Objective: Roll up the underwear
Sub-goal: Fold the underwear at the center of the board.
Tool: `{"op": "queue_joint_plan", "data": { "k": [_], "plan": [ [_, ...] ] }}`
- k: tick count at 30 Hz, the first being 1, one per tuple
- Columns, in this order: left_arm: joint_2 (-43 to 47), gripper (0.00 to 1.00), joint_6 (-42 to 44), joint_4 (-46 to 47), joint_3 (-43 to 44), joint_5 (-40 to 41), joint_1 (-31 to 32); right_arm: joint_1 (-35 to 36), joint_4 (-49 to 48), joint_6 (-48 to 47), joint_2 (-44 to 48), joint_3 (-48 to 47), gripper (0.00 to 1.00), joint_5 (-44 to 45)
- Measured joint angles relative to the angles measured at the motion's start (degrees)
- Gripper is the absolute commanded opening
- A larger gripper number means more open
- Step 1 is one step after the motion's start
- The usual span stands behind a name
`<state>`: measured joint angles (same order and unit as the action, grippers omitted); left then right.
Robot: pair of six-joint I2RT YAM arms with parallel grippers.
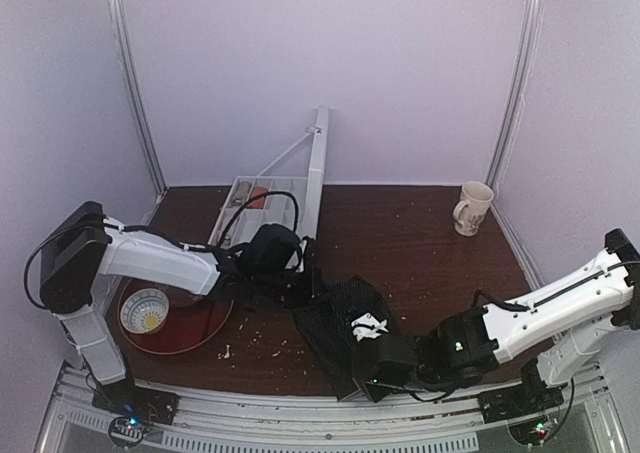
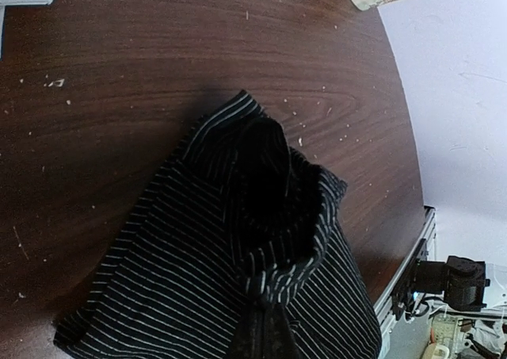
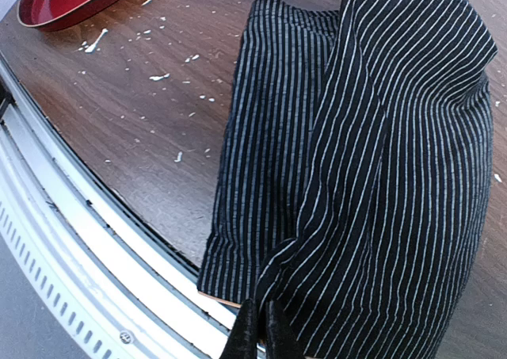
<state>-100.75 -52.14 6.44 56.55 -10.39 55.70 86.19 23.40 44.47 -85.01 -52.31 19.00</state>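
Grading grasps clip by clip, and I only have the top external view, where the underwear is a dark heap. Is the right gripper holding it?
Observer: Yes; the right wrist view shows the right gripper shut on a fold of the underwear, which drapes from its tips.
Operator: And the left?
Observer: In its wrist view, fabric bunches up and converges at the left gripper, apparently pinched.
Operator: Any part flat?
Observer: A striped panel lies flat on the table beside the lifted fold.

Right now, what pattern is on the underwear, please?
The underwear is black with pale pinstripes; right wrist view.
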Motion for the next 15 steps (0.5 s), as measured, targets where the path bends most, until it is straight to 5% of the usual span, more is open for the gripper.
{"op": "queue_joint_plan", "data": {
  "k": [15],
  "plan": [
    [6.14,0.0,-1.18,-3.63,-6.03,2.08,0.0,0.02,-4.0,-2.45,-2.69,-0.02,0.0,-6.1]
  ]
}}
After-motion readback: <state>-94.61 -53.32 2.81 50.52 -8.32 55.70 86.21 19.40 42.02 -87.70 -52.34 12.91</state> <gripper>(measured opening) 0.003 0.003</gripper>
